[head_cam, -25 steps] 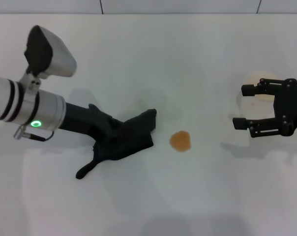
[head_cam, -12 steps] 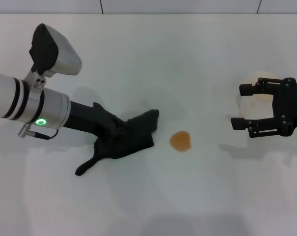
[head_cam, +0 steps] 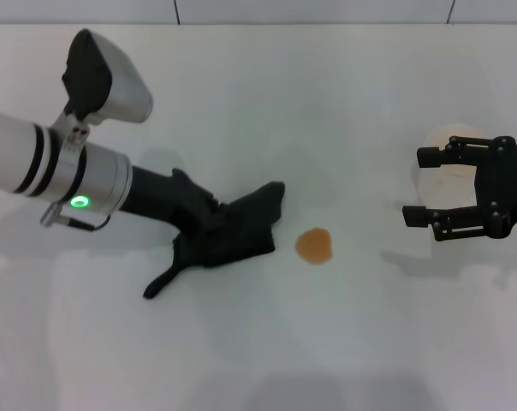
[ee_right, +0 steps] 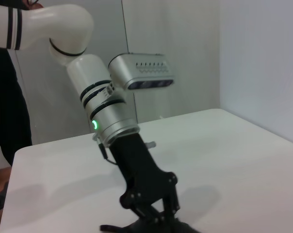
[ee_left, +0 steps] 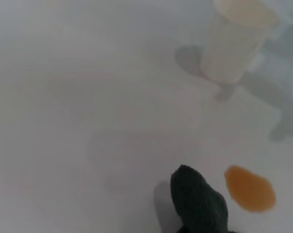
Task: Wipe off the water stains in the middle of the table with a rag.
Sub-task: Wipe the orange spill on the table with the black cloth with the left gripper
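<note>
Your left end effector (head_cam: 209, 224) sits left of centre in the head view, pressed down on the black rag (head_cam: 228, 235); its fingers are closed into the cloth and grip it against the white desk (head_cam: 258, 94); the right wrist view shows the same fingers (ee_right: 156, 206) pinched together on the dark cloth at the bottom of the frame. The rag lies bunched just right of the end effector, with one corner pointing toward the upper right and a thin tail (head_cam: 160, 285) trailing toward the lower left. The orange-brown stain (head_cam: 314, 246) sits just right of the rag near the middle of the frame, close to the cloth but apart from it; in the left wrist view the rag's tip (ee_left: 199, 201) and the stain (ee_left: 250, 188) lie side by side in the lower right with a strip of bare desk between. Your right end effector (head_cam: 423, 184) hangs at the right edge of the head view, fingers spread wide and holding nothing, with a whitish cup (head_cam: 447, 145) just behind it.
</note>
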Controlling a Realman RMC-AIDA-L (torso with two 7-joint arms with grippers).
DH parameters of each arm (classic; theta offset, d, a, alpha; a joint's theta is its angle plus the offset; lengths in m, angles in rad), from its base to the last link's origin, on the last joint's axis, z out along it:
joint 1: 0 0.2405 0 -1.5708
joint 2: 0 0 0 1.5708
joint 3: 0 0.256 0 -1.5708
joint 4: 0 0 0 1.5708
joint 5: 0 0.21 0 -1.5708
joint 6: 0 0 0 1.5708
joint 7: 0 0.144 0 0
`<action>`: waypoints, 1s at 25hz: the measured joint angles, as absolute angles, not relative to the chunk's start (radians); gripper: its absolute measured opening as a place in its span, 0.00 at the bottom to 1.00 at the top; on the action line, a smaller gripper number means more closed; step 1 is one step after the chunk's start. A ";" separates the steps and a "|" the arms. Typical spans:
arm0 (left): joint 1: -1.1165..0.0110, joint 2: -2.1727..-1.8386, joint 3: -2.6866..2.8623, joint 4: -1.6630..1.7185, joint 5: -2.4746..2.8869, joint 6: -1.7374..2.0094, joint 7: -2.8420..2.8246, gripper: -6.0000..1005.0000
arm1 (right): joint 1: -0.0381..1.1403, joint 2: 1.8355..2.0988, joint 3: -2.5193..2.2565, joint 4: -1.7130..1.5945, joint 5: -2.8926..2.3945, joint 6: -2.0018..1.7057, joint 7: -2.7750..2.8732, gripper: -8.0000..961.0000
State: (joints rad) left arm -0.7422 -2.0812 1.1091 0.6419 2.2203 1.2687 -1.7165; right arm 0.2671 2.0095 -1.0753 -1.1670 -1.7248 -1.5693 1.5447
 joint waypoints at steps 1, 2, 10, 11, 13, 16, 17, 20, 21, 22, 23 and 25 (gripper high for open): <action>-0.751 -2.081 1.109 0.642 2.217 1.265 -1.710 0.10 | 0.268 2.010 -1.075 -1.167 -1.725 -1.569 1.545 0.89; -0.759 -2.080 1.109 0.640 2.215 1.260 -1.704 0.10 | 0.269 2.009 -1.075 -1.167 -1.725 -1.569 1.545 0.89; -0.875 -2.082 1.111 0.555 2.192 1.175 -1.623 0.09 | 0.274 2.010 -1.075 -1.163 -1.725 -1.567 1.545 0.89; -0.887 -2.082 1.115 0.542 2.183 1.166 -1.610 0.09 | 0.274 2.009 -1.076 -1.164 -1.725 -1.568 1.545 0.89; -0.906 -2.084 1.136 0.514 2.154 1.144 -1.588 0.09 | 0.275 2.009 -1.079 -1.164 -1.724 -1.568 1.546 0.89; -0.919 -2.085 1.211 0.493 2.088 1.107 -1.573 0.09 | 0.274 2.009 -1.084 -1.165 -1.724 -1.568 1.547 0.89; -0.920 -2.085 1.244 0.490 2.065 1.096 -1.570 0.09 | 0.274 2.009 -1.086 -1.166 -1.724 -1.568 1.547 0.89; -0.914 -2.085 1.334 0.489 1.998 1.064 -1.567 0.09 | 0.275 2.009 -1.086 -1.167 -1.724 -1.568 1.549 0.89; -0.911 -2.086 1.360 0.489 1.979 1.056 -1.567 0.09 | 0.275 2.009 -1.086 -1.169 -1.724 -1.569 1.550 0.89; -0.909 -2.086 1.384 0.488 1.961 1.050 -1.566 0.09 | 0.275 2.009 -1.087 -1.170 -1.724 -1.569 1.552 0.89; -0.906 -2.086 1.405 0.487 1.942 1.044 -1.565 0.09 | 0.275 2.009 -1.087 -1.172 -1.724 -1.569 1.553 0.89; -0.900 -2.087 1.429 0.485 1.923 1.038 -1.564 0.09 | 0.275 2.009 -1.089 -1.177 -1.724 -1.569 1.555 0.89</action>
State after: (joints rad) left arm -0.9005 -2.0871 1.4287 0.4855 1.9228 1.0385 -1.5644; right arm 0.2752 2.0095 -1.0895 -1.1771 -1.7240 -1.5692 1.5551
